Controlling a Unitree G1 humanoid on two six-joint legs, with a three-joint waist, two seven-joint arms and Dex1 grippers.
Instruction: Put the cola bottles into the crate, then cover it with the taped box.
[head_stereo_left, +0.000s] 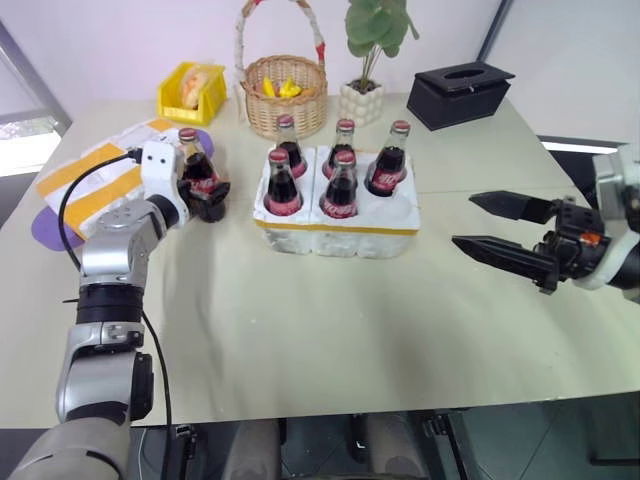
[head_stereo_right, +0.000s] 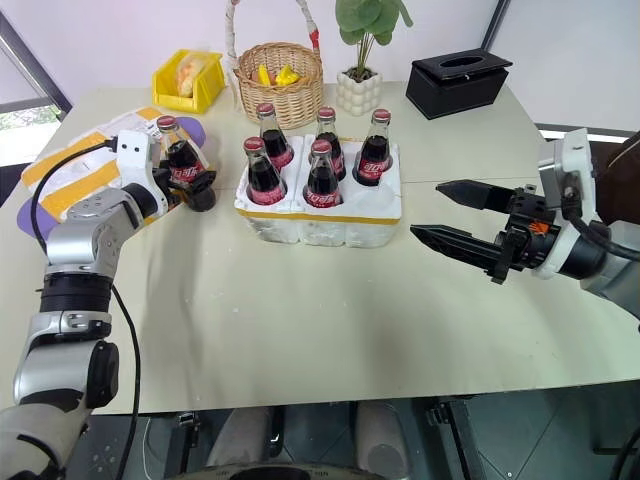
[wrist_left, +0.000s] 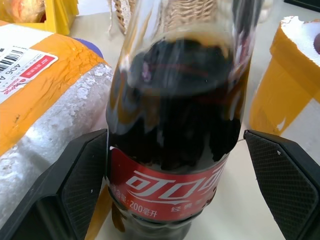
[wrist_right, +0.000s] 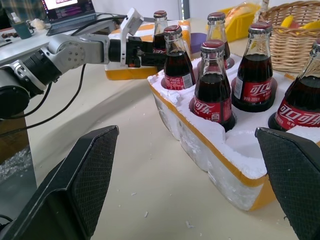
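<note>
last dark glass cola bottle (head_stereo_left: 195, 165) still on worktop by taped styrofoam box (head_stereo_left: 95, 180) | my left hand (head_stereo_left: 205, 196) spread around it, not squeezing | right hand (head_stereo_left: 500, 228) spread, waiting | white styrofoam crate (head_stereo_left: 340, 222): five in, front-right well free

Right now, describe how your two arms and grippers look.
Both arms are silver-grey metal segments with black joints. A black cable loops along the left arm to a white wrist block. The left gripper and right gripper each have two black tapered fingers with cross-hatched pads.
</note>
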